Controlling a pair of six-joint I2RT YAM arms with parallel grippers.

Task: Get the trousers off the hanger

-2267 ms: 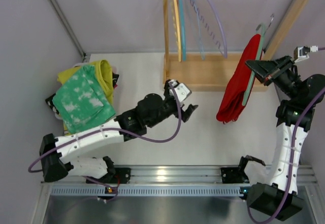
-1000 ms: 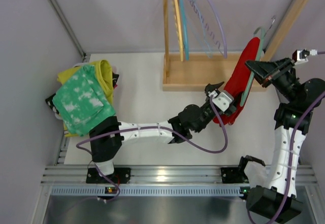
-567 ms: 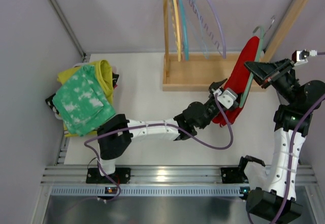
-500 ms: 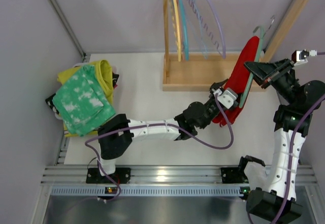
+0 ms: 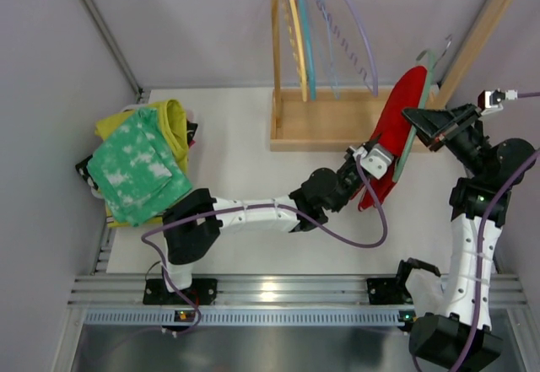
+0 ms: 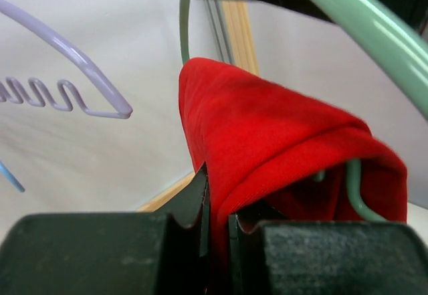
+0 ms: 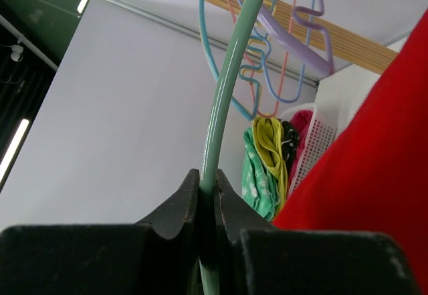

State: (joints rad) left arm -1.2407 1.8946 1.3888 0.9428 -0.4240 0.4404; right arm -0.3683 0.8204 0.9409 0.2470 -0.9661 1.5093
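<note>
Item: bright red folded cloth trousers [image 5: 395, 123], draped over pale green wire hanger [image 7: 227, 74], near the far right corner of the counter [image 5: 236, 136]. Judged soft, light and limp. Hanging fold is clamped by left hand [image 6: 217, 225]; hanger is clamped by right hand [image 7: 207, 194].

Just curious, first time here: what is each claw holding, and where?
Left gripper: a pinched fold of the red trousers. Right gripper: the green hanger, by its thin arm.

A wooden rack [image 5: 337, 123] stands at the far side of the white surface [image 5: 236, 157]. A purple hanger [image 5: 361, 30], a blue hanger [image 5: 305, 51] and a yellow hanger [image 5: 292, 30] hang from it. A white basket [image 7: 314, 144] sits far left.
</note>
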